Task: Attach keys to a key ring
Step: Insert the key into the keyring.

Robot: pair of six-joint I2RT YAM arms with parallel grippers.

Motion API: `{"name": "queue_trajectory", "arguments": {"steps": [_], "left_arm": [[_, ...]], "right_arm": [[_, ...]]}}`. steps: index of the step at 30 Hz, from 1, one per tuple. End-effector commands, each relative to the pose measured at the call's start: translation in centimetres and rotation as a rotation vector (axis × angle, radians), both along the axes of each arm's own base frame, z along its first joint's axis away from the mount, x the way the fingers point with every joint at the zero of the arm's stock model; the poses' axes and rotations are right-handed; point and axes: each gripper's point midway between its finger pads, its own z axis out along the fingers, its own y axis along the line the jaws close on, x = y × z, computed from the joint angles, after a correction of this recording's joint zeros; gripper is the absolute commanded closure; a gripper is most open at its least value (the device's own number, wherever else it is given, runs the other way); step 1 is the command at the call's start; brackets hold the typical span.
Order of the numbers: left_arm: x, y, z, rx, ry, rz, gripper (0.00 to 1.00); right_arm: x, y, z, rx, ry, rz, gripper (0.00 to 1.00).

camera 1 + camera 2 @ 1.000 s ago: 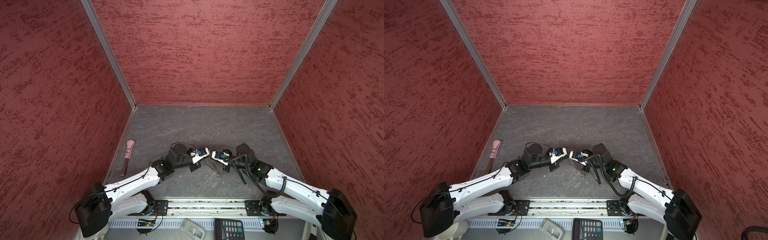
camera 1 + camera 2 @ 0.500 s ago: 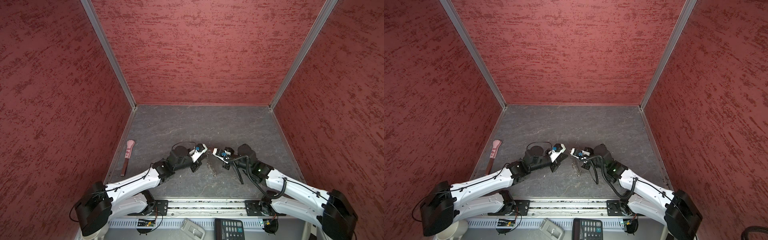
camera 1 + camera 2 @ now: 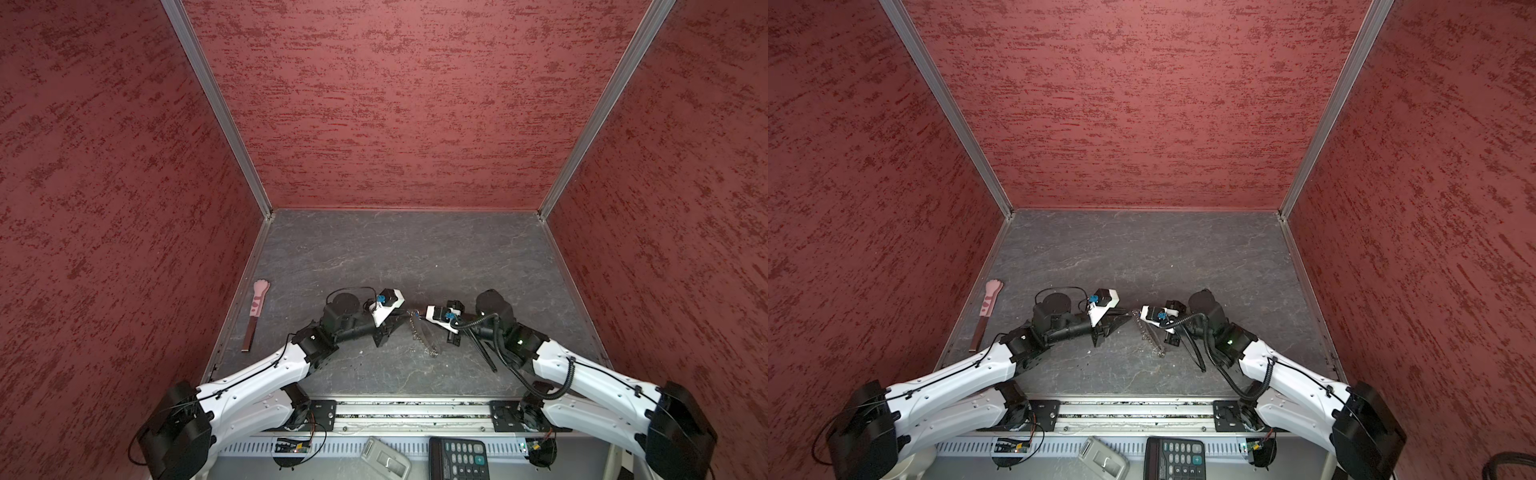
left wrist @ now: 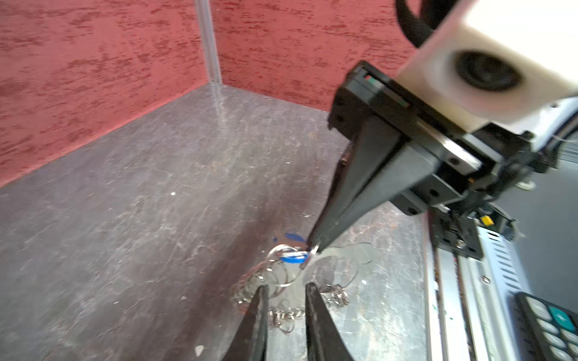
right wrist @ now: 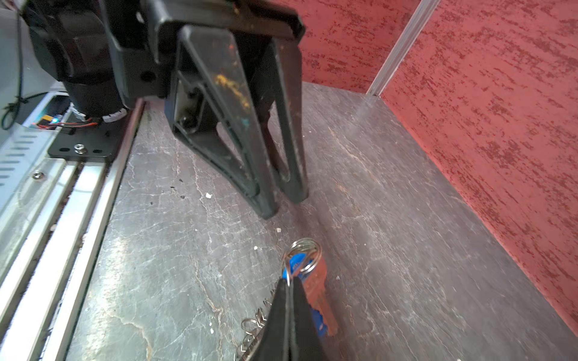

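Note:
In the right wrist view my right gripper point(image 5: 289, 283) is shut on the small silver ring of the keys point(image 5: 296, 261), a blue tag hanging well above the floor. The left wrist view shows that tag point(image 4: 291, 258) at the right gripper's tip point(image 4: 312, 247). My left gripper point(image 4: 287, 287) stands open a short way from it, with nothing between its fingers. The key ring's row of silver links point(image 4: 286, 315) hangs in the air from the right gripper, and shows in both top views point(image 3: 422, 336) point(image 3: 1147, 332). I cannot make out its black hoop.
A pink paw-tipped stick point(image 3: 257, 307) lies by the left wall. A calculator point(image 3: 463, 457) sits below the front rail point(image 3: 411, 411). Red walls close in the floor on three sides, and a black cable point(image 3: 482, 353) hangs by the right arm.
My left gripper's jaws have parted from shut. Both arms have shifted only slightly, and the right gripper keeps its hold.

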Motion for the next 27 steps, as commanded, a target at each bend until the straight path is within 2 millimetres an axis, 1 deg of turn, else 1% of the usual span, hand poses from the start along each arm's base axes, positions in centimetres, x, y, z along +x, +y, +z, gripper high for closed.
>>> {"name": "queue_trajectory", "arguments": {"steps": [1,3,6,9,12,16,21,27], "left_arm": [[-3.3,-0.8,2.6,-0.109,-0.109,-0.193,0.79],[-3.6,-0.8,2.8,-0.113,-0.123,-0.210,0.79],[-3.2,-0.8,2.1,-0.065,-0.121,-0.203,0.80],[-3.0,-0.9,1.8,-0.049,-0.130,-0.199,0.80],[-3.0,-1.0,1.6,-0.035,-0.142,-0.200,0.80],[-2.4,-0.7,1.0,-0.006,-0.160,-0.163,0.80],[-2.1,-0.8,0.8,0.000,-0.166,-0.150,0.78],[-1.9,-0.9,-0.1,0.022,-0.156,-0.149,0.76]], "right_arm": [[-1.5,0.6,2.1,0.077,-0.031,0.093,1.00],[-2.0,0.8,2.2,0.087,-0.022,0.117,1.00],[-2.9,1.0,2.8,0.121,-0.016,0.167,1.00],[-3.5,1.2,3.2,0.149,-0.006,0.207,1.00],[-3.6,1.3,3.6,0.173,-0.005,0.213,1.00],[-3.7,1.3,4.1,0.203,-0.011,0.219,1.00],[-4.4,1.5,3.7,0.207,0.009,0.259,1.00],[-4.5,1.3,4.3,0.251,-0.014,0.257,1.00]]}}
